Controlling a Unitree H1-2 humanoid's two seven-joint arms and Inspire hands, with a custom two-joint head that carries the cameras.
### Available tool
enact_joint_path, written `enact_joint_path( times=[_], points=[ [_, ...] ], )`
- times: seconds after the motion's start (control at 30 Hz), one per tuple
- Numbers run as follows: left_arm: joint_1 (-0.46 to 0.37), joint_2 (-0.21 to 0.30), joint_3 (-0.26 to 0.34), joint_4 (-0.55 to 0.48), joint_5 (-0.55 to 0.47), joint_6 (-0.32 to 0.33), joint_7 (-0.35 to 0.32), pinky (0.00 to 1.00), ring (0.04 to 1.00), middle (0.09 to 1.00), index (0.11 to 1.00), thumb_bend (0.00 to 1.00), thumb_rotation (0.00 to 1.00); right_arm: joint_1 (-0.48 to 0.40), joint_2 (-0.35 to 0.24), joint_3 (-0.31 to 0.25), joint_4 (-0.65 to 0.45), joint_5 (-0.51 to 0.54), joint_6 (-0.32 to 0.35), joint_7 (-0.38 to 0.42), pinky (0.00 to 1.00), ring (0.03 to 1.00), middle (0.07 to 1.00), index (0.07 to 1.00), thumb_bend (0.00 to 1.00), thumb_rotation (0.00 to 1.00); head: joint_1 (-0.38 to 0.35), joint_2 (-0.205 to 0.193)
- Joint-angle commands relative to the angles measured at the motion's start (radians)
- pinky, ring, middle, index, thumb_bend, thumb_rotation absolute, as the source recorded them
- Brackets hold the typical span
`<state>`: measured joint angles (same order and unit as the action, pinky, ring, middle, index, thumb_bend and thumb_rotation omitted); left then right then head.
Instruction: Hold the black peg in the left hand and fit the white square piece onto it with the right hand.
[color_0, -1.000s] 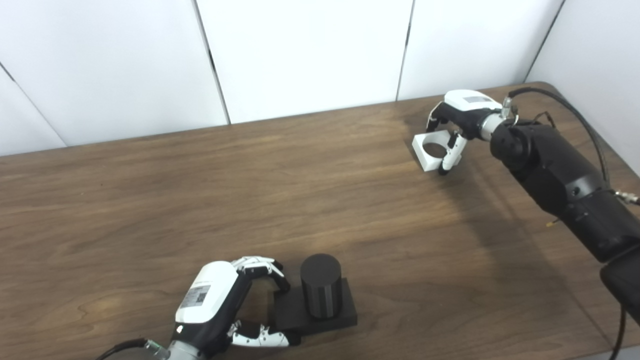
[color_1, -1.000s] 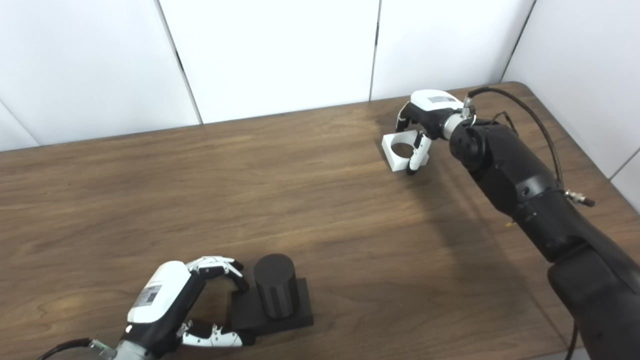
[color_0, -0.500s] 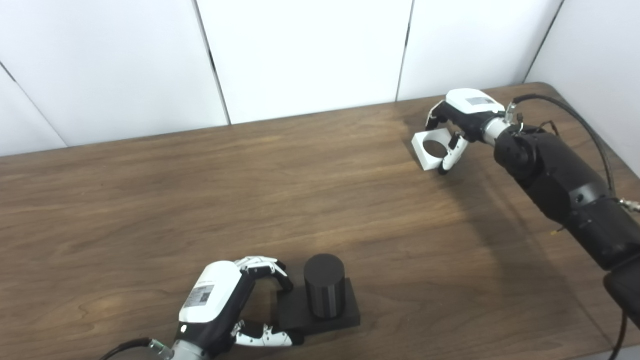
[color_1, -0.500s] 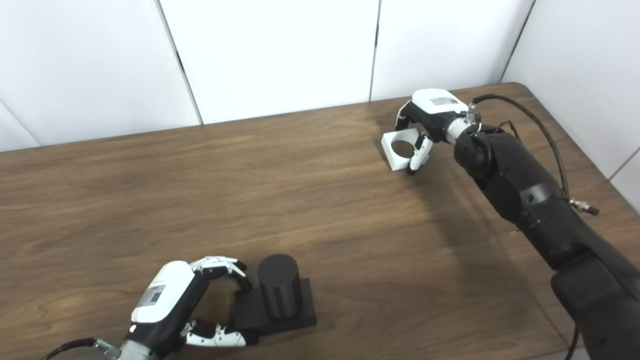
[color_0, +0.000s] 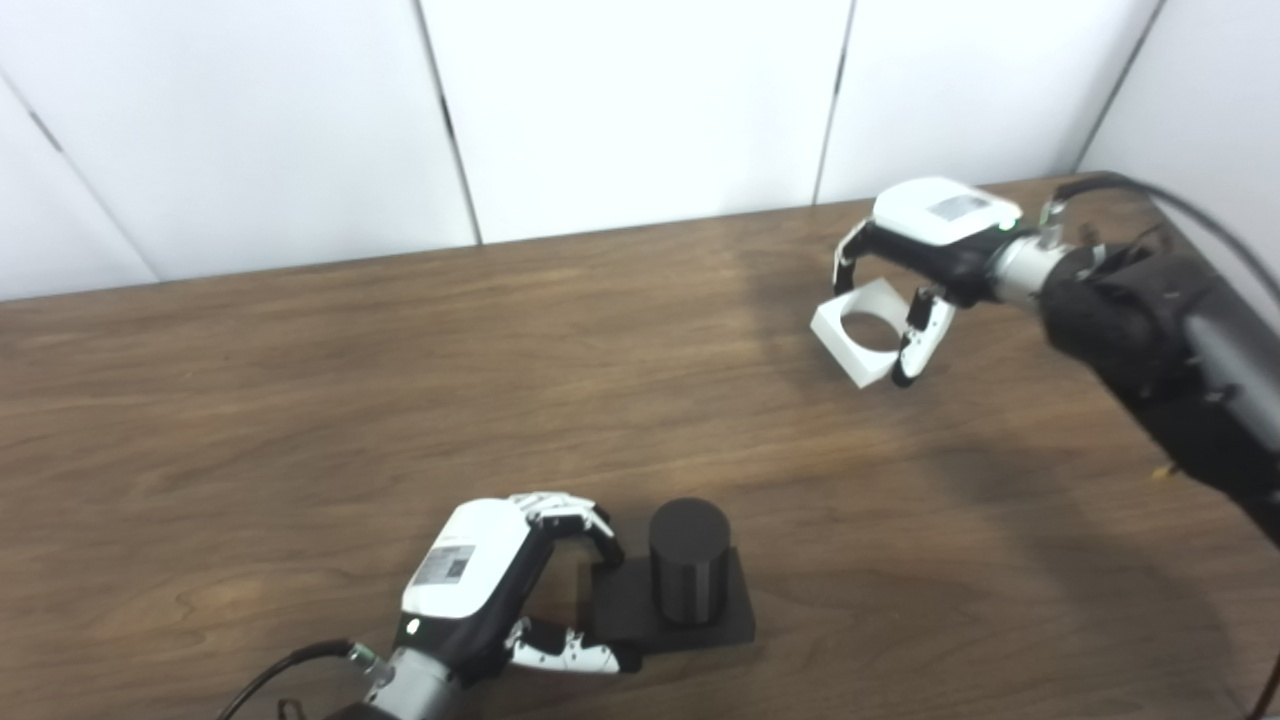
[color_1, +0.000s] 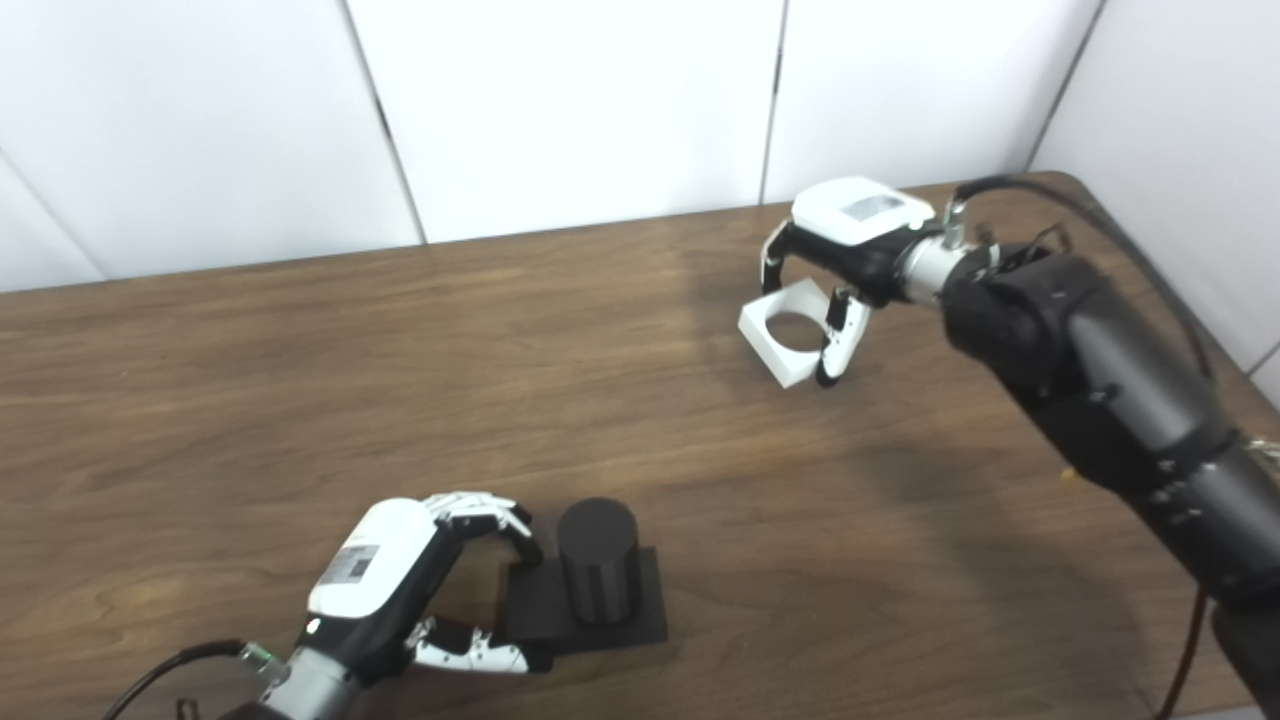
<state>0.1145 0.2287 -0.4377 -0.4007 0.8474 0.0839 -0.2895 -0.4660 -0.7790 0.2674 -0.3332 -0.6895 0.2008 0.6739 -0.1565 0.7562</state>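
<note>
The black peg (color_0: 688, 558) stands upright on its flat black square base (color_0: 722, 620) near the table's front edge. My left hand (color_0: 478, 582) is shut on the base's left side, fingers over the top edge and thumb along the front. My right hand (color_0: 930, 250) is shut on the white square piece (color_0: 850, 338), which has a round hole. It holds the piece tilted, a little above the table at the back right, far from the peg. Both also show in the right eye view: the peg (color_1: 598, 570) and the white piece (color_1: 778, 338).
The brown wooden table (color_0: 300, 400) runs the full width of the view. White wall panels (color_0: 640, 100) stand behind it and along its right side. A black cable (color_0: 1180, 205) loops off my right forearm.
The camera has shifted a little. My right hand has brought the white piece left and toward the front, tilted and off the table. My left hand keeps its hold on the peg's base.
</note>
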Motion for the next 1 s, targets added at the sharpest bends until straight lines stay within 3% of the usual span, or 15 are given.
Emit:
enact_joint_path(
  times=[0.0, 0.2, 0.5, 0.97],
  points=[
    [0.009, 0.013, -0.014, 0.028, 0.058, 0.054, -0.073, 0.84, 0.812, 0.759, 0.489, 0.51, 0.04, -0.045, -0.02, -0.029, -0.086, 0.018, 0.03, 0.051, 0.82, 0.834, 0.757, 0.486, 0.52, 0.13, 0.004, 0.004],
    [0.005, 0.004, -0.019, 0.023, 0.08, 0.065, -0.086, 0.84, 0.815, 0.76, 0.49, 0.51, 0.05, -0.058, 0.006, -0.045, -0.289, 0.059, 0.122, 0.187, 0.8, 0.824, 0.743, 0.484, 0.52, 0.13, 0.016, 0.018],
    [0.002, -0.003, -0.015, 0.017, 0.077, 0.075, -0.1, 0.84, 0.821, 0.76, 0.49, 0.51, 0.05, -0.127, 0.062, -0.055, -0.454, 0.133, 0.258, 0.329, 0.78, 0.83, 0.735, 0.483, 0.52, 0.13, 0.017, 0.035],
    [-0.006, -0.003, -0.013, 0.014, 0.077, 0.08, -0.115, 0.82, 0.819, 0.764, 0.49, 0.51, 0.05, -0.156, 0.249, -0.12, -0.53, 0.167, 0.268, 0.531, 0.74, 0.826, 0.724, 0.483, 0.52, 0.13, 0.021, 0.059]
  ],
)
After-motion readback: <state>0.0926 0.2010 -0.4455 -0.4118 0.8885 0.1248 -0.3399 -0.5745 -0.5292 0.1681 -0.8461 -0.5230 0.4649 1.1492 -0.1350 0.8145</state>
